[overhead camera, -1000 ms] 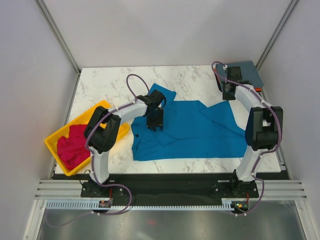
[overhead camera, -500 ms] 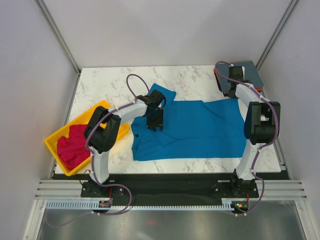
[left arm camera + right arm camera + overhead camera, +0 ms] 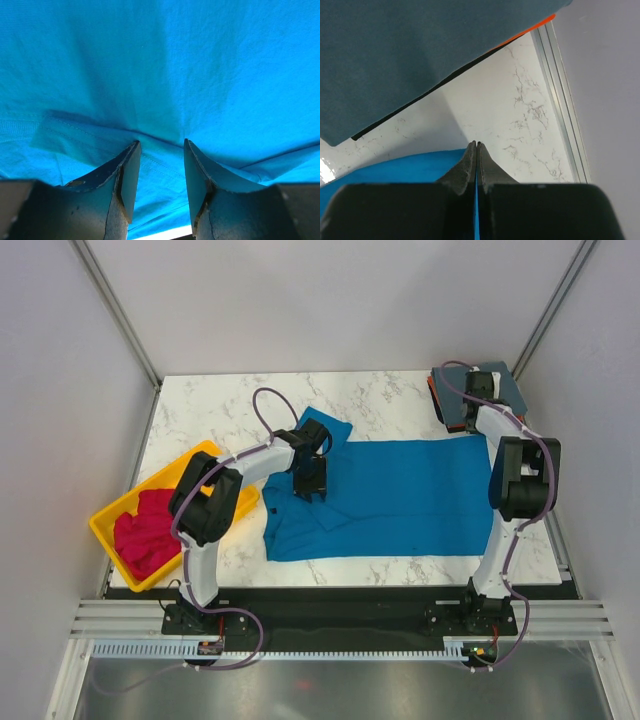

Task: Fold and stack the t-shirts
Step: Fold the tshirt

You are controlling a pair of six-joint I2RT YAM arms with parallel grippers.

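Note:
The bright blue t-shirt (image 3: 400,500) lies spread flat across the middle of the table. My left gripper (image 3: 308,486) stands open on its left part, near the collar and sleeve; its fingers (image 3: 129,175) straddle a seam, and blue cloth (image 3: 165,65) fills the left wrist view. My right gripper (image 3: 483,431) is shut on the shirt's far right corner, a thin blue edge (image 3: 395,170) pinched between its fingers. Just beyond it a folded slate grey-blue t-shirt (image 3: 500,388) (image 3: 410,55) lies on an orange one (image 3: 537,25). The magenta-red t-shirt (image 3: 148,530) is bunched in the tray.
A yellow tray (image 3: 104,530) sits at the table's left edge. A metal rail (image 3: 560,100) runs along the right table edge, close beside my right gripper. Grey walls enclose the table on three sides. Bare marble (image 3: 220,410) shows at the back left.
My right gripper has drawn the blue shirt's right corner toward the back right, and the folded-over flap there is now pulled flat. The left gripper has stayed in place.

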